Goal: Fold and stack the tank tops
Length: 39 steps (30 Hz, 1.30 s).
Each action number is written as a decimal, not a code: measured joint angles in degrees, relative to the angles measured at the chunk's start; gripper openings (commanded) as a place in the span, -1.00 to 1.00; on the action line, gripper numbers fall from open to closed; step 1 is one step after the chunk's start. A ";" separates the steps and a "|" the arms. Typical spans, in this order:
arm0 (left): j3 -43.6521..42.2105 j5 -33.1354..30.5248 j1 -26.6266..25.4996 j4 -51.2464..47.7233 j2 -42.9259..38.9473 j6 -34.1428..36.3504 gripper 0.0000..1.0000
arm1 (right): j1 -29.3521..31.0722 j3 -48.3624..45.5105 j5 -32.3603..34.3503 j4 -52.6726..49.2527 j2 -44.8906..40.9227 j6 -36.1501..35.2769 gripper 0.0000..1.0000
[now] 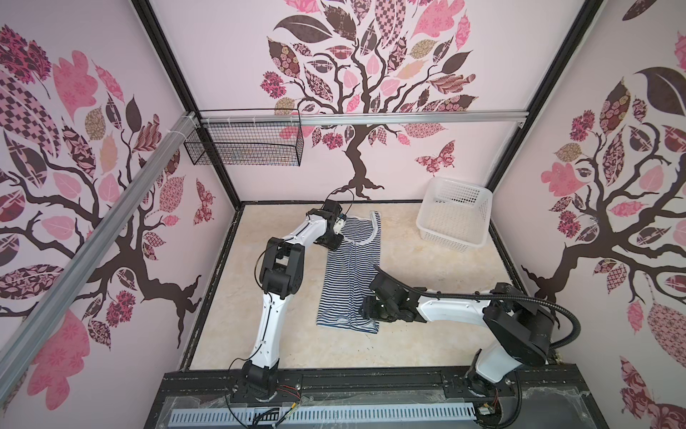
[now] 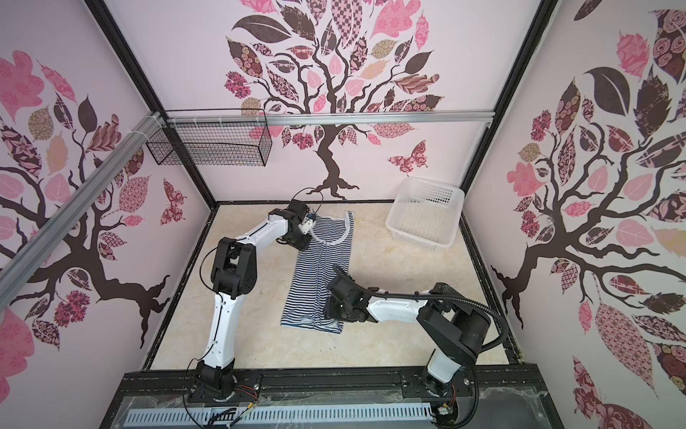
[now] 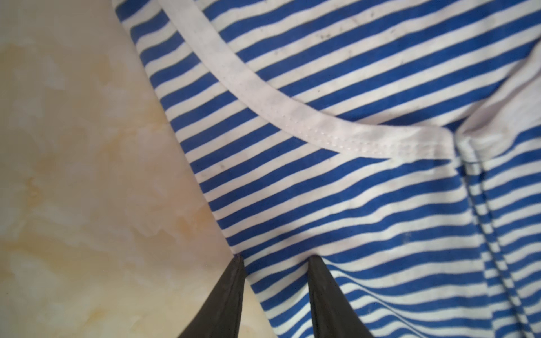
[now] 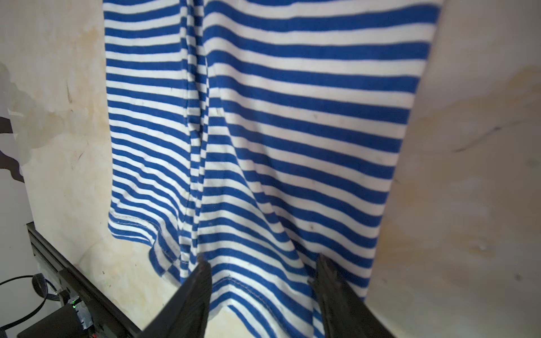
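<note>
On the marbled table (image 1: 427,334), the striped tank top (image 1: 345,282) lies flat, stretched between both grippers. The white basket (image 1: 445,232) stands well beyond the right gripper (image 4: 263,260), whose jaws, set apart, straddle the hem. The left gripper (image 3: 275,259), jaws apart, presses the top's side edge just below the neckline.

A tank top (image 1: 349,275) with thin blue-and-white stripes and white trim is laid flat on the table (image 1: 427,334), folded lengthwise into a narrow strip, neckline at the far end, hem slightly rumpled.
</note>
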 measured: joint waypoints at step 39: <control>-75.87 11.19 -3.04 7.41 -76.13 19.23 0.05 | 0.61 -17.03 -5.38 4.79 -16.28 5.73 -0.09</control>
